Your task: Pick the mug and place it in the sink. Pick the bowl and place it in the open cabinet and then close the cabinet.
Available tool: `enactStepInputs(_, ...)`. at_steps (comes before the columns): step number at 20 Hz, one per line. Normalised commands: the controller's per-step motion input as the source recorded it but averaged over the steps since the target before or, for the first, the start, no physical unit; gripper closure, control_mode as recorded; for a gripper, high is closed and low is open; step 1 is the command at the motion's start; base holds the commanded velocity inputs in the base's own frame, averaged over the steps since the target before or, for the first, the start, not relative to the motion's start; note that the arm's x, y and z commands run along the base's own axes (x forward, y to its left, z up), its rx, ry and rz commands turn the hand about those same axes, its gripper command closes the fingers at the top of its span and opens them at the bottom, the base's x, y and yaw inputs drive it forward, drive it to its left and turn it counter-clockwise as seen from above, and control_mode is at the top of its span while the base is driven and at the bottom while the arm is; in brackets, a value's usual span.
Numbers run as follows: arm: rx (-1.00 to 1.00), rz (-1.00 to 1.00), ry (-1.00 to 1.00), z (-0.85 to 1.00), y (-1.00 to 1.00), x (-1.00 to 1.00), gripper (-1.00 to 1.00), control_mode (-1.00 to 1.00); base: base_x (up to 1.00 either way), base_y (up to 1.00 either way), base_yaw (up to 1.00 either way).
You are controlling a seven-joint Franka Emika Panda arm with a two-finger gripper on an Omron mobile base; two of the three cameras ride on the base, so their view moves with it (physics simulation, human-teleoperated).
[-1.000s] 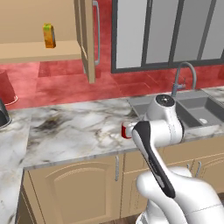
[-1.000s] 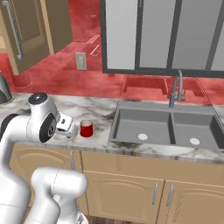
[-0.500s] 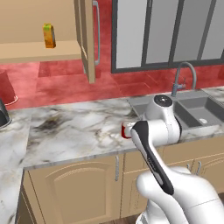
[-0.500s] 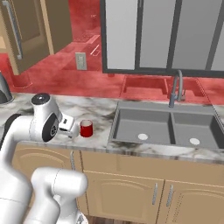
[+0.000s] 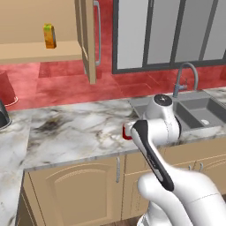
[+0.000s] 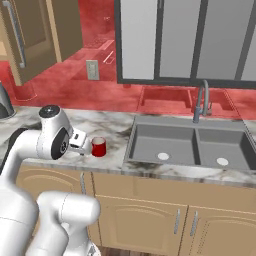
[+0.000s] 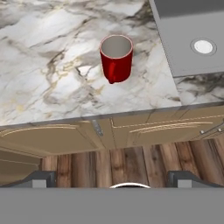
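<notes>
The red mug stands upright on the marble counter, its handle towards the counter's front edge. It also shows left of the sink as the mug, and part of the mug peeks out from behind my arm. My gripper is open and holds nothing. It hangs out in front of the counter edge and looks down at the mug from a distance. The grey double sink lies to the mug's right. The tan cabinet stands open, with its door swung out and its shelf showing. The bowl is out of view.
A yellow carton stands on the cabinet shelf. A curved faucet rises behind the sink. A dark kettle sits at the far left of the counter. Grey glass-fronted cabinets hang above the sink. Tan base cabinets run below the counter.
My arm has shifted slightly. The mug has stayed where it was and the gripper has stayed open.
</notes>
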Motion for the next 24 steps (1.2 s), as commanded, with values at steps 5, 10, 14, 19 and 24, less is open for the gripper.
enactStepInputs(5, 0.00, 0.00, 0.01, -0.07, -0.01, 0.27, -1.00, -1.00, 0.00, 0.00, 0.00)
enactStepInputs(10, 0.00, 0.00, 0.01, -0.06, -0.02, 0.27, -1.00, -1.00, 0.00, 0.00, 0.00)
enactStepInputs(14, 0.00, 0.00, 0.03, -0.08, 0.00, 0.33, -1.00, -1.00, 0.00, 0.00, 0.00)
enactStepInputs(19, 0.00, 0.00, 0.03, -0.11, 0.00, 0.20, -1.00, -1.00, 0.00, 0.00, 0.00)
enactStepInputs(24, 0.00, -0.02, 0.07, -0.13, 0.00, 0.15, -1.00, -1.00, 0.00, 0.00, 0.00)
